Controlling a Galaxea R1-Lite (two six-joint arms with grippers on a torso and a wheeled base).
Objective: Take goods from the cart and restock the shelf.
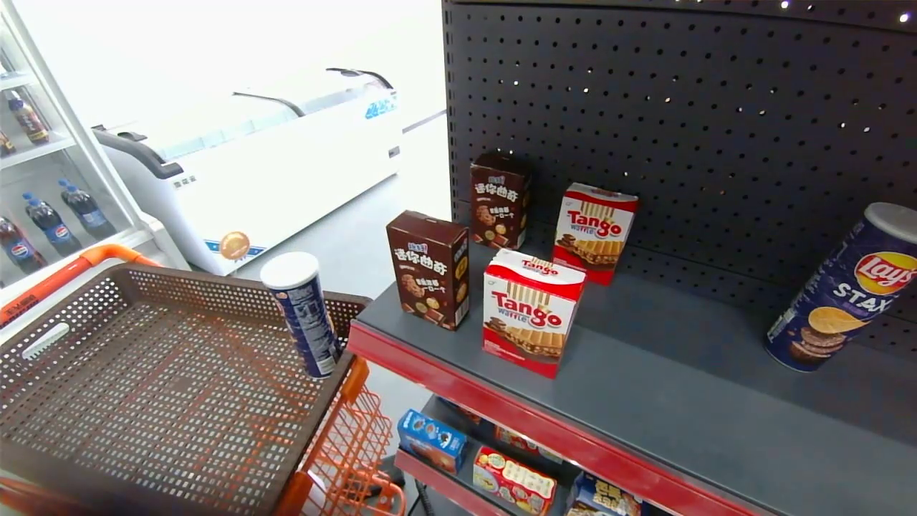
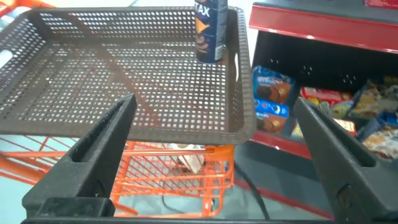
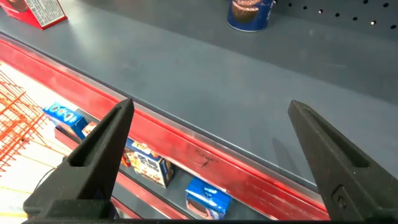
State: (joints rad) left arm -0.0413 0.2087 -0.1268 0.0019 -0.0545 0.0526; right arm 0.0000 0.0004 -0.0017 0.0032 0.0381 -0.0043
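A blue chip can (image 1: 301,313) with a white lid stands upright in the far right corner of the brown perforated cart basket (image 1: 143,387), next to the shelf; it also shows as the blue chip can (image 2: 210,31). My left gripper (image 2: 211,149) hangs open, short of the basket's near rim (image 2: 186,129), well away from the can. My right gripper (image 3: 211,162) is open over the red front edge (image 3: 186,140) of the grey shelf (image 1: 680,387). A second blue chip can (image 1: 842,287) stands at the shelf's right, seen as the can base (image 3: 250,14).
Two brown cookie boxes (image 1: 430,269) (image 1: 499,201) and two red-and-white wafer boxes (image 1: 530,312) (image 1: 594,231) stand at the shelf's left. A black pegboard (image 1: 680,107) backs the shelf. Lower shelf holds snack boxes (image 1: 512,476). The cart frame (image 2: 174,174) is orange. A white freezer (image 1: 251,158) stands behind.
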